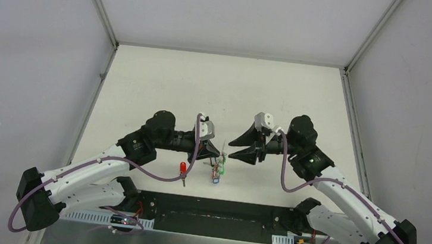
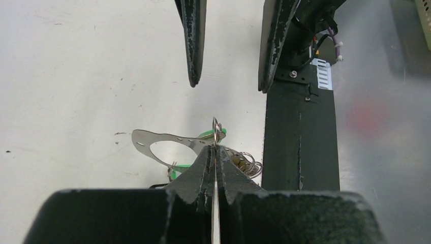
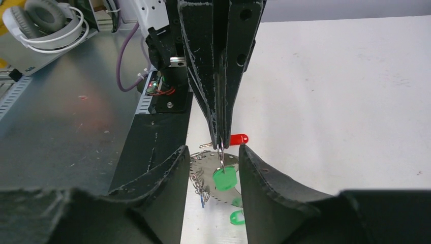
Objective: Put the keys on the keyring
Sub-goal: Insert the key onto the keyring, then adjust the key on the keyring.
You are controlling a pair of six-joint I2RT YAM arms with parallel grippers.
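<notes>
My left gripper (image 1: 221, 153) (image 2: 216, 148) is shut on a small wire ring (image 2: 217, 128) from which a green-headed key (image 3: 224, 179) hangs. Under it is the keyring (image 2: 148, 144) (image 3: 202, 168), a thin grey metal plate; I cannot tell whether it touches the held ring. A red-headed key (image 1: 183, 168) (image 3: 239, 138) lies on the table to the left, and another green key head (image 3: 236, 217) is beside the keyring. My right gripper (image 1: 230, 149) (image 3: 213, 148) is open. Its fingers (image 2: 193, 46) face the left jaws and flank the hanging green key without touching it.
A tangle of small wire rings (image 3: 199, 184) (image 2: 249, 163) with a blue piece is beside the keyring. The black base plate (image 1: 210, 217) (image 2: 300, 147) runs along the near table edge. White enclosure walls (image 1: 41, 51) stand around. Headphones (image 3: 51, 20) lie off the table.
</notes>
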